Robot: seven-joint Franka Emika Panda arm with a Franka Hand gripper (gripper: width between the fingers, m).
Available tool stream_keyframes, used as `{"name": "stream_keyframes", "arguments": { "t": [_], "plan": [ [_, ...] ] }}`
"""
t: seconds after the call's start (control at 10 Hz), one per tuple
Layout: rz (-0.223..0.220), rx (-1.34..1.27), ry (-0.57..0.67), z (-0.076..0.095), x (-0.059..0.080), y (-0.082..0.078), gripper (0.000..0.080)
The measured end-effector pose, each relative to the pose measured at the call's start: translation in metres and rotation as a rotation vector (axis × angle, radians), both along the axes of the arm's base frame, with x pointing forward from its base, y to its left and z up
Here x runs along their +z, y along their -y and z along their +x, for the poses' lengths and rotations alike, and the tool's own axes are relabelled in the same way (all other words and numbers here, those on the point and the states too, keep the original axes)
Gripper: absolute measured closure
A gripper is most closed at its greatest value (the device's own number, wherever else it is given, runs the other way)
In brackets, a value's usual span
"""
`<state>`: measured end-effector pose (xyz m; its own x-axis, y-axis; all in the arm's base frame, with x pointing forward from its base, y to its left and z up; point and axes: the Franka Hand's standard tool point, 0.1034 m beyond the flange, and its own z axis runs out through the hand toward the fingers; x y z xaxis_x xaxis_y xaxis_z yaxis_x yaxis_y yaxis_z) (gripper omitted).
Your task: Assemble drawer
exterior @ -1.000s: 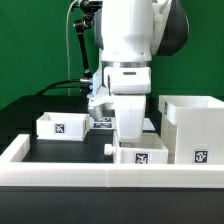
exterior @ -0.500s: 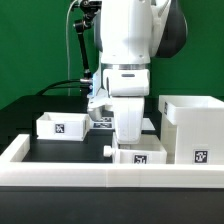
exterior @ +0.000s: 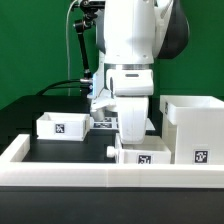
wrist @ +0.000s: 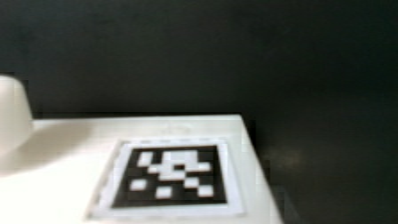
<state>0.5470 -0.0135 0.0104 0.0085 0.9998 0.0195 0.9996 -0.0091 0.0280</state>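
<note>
Green backdrop (exterior: 30, 50), black table (exterior: 70, 150) — gripper (exterior: 124, 146) low at near small box (exterior: 140, 157), grip unreadable; square it to the housing (exterior: 190, 125) before sliding.

The claw (exterior: 133, 140) has its tips hidden behind the near small box (exterior: 140, 156), and the tag (wrist: 173, 178) looks blurred.

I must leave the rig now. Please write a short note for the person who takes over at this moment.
The gripper is low over the front small box; whether it is open or shut cannot be told.
The second small box stands apart at the exterior view's left, the housing at its right.
Done: nothing joined; both boxes are outside the housing.
Left: probably fit both boxes in.
</note>
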Motion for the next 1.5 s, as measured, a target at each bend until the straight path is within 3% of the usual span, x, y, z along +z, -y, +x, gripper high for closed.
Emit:
{"name": "stream_keyframes", "arguments": {
  "t": [1.5],
  "plan": [
    [-0.002, -0.009, -0.003, 0.0, 0.0033, -0.0034, 0.0758]
  ]
}}
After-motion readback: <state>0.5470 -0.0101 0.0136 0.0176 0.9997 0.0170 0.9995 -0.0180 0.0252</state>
